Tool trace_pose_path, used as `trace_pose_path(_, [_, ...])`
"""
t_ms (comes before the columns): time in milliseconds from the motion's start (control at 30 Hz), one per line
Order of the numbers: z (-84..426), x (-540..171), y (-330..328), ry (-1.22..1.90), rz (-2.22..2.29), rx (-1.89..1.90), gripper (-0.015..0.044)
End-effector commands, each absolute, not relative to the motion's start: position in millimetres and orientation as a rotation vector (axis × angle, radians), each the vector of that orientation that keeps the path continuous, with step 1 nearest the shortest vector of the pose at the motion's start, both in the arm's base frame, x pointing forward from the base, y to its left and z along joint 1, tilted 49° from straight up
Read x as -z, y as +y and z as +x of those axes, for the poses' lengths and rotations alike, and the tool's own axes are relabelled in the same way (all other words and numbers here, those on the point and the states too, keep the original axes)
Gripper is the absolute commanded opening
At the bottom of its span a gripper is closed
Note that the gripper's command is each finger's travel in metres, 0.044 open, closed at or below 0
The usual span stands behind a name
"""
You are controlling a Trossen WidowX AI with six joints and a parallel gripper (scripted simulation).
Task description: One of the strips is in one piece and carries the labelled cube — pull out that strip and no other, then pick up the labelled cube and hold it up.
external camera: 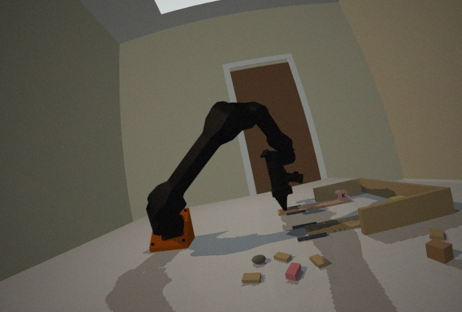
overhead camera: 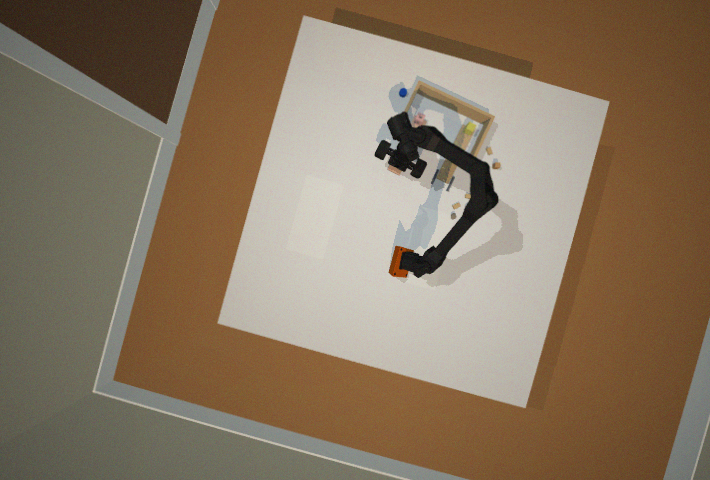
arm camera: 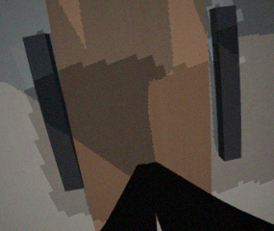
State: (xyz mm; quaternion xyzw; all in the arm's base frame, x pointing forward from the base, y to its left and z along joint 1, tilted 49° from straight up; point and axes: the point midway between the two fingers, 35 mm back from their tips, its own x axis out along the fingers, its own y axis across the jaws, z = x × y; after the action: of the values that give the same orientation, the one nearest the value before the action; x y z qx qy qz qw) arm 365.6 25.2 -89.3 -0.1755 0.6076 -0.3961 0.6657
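My gripper [external camera: 285, 208] [arm camera: 147, 172] is shut and empty. Its tips are at the top of the orange-brown strip [external camera: 323, 205] [arm camera: 185, 125] near its front end; whether they touch it I cannot tell. The strip runs between two dark rails [arm camera: 56, 111] [arm camera: 227, 91] towards the open-fronted wooden enclosure [overhead camera: 489, 125] [external camera: 405, 211]. The pink cube [overhead camera: 420, 118] [external camera: 341, 195], marked K, sits on its far part. No gap shows in the visible part of this strip. A second, tan strip [external camera: 334, 225] leads to a yellow cube [overhead camera: 469, 127] [external camera: 396, 197]; the arm partly hides it from above.
The tan strip also has dark rails [external camera: 312, 236] beside its front end. A red block [external camera: 293, 271], a grey-brown pebble [external camera: 258, 259] and several small tan blocks lie outside. A brown block [overhead camera: 496, 165] [external camera: 439, 251] lies right of the enclosure. A blue ball [overhead camera: 402, 92] is left of it.
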Motion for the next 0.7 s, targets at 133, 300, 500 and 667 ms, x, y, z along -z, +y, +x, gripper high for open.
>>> trace_pose_path(133, [349,96,24,1.393,-0.394,0.904,0.0000])
trace_pose_path(300, [341,97,26,1.393,-0.394,0.904,0.0000])
trace_pose_path(500, [332,99,29,1.394,-0.394,0.904,0.0000])
trace_pose_path(667, [325,100,31,1.394,-0.394,0.904,0.0000])
